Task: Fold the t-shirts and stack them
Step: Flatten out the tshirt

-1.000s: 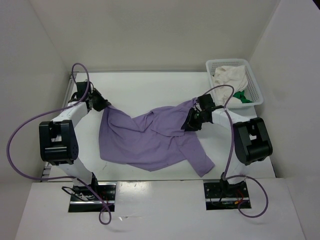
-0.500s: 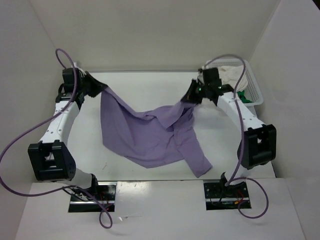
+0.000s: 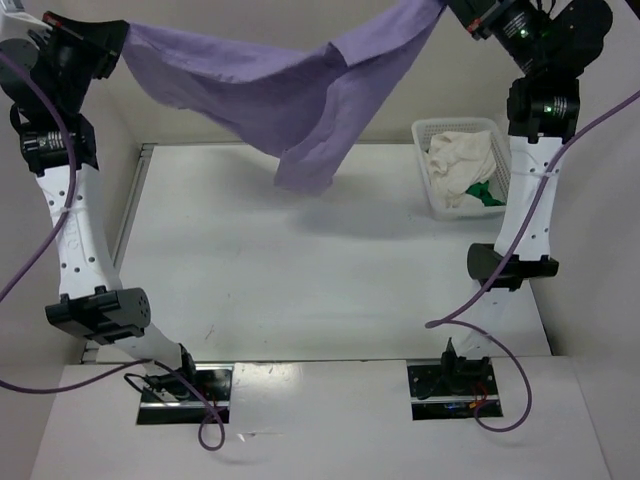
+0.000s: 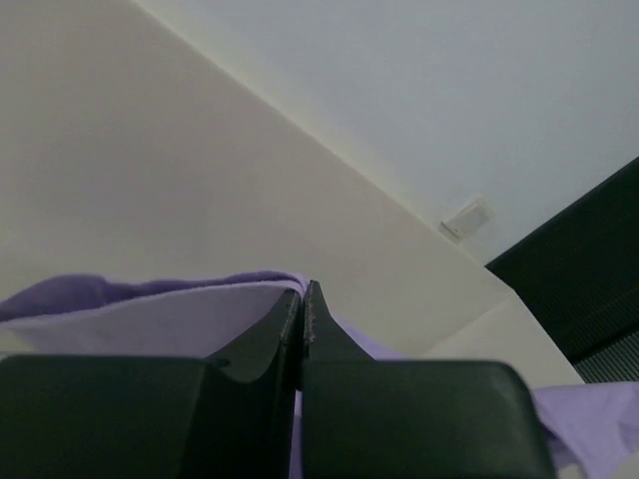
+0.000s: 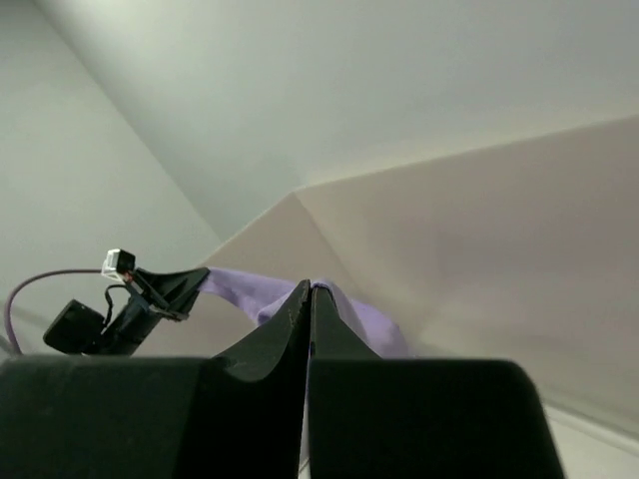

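Left pincer [image 3: 118,42] and right pincer [image 3: 458,10], raised high above the surface [image 3: 300,280], each pinch the lavender t-shirt [image 3: 270,95], which sags between them. At right, the basket [image 3: 455,124] holds the cream t-shirt [image 3: 460,160] and the green t-shirt [image 3: 487,195].

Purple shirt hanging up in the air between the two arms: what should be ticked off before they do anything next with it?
1. Left hand shut on the purple shirt: ok.
2. Right hand shut on the same shirt: ok.
3. Shirt lifted off the table: ok, even its lowest fold hangs above it.
4. Shirt stretched flat between the hands: not ok, it sags, with a bunched fold drooping in the middle.
5. Matching corners gripped: cannot tell.
6. Cream shirt and green shirt out of the way in the basket: ok.
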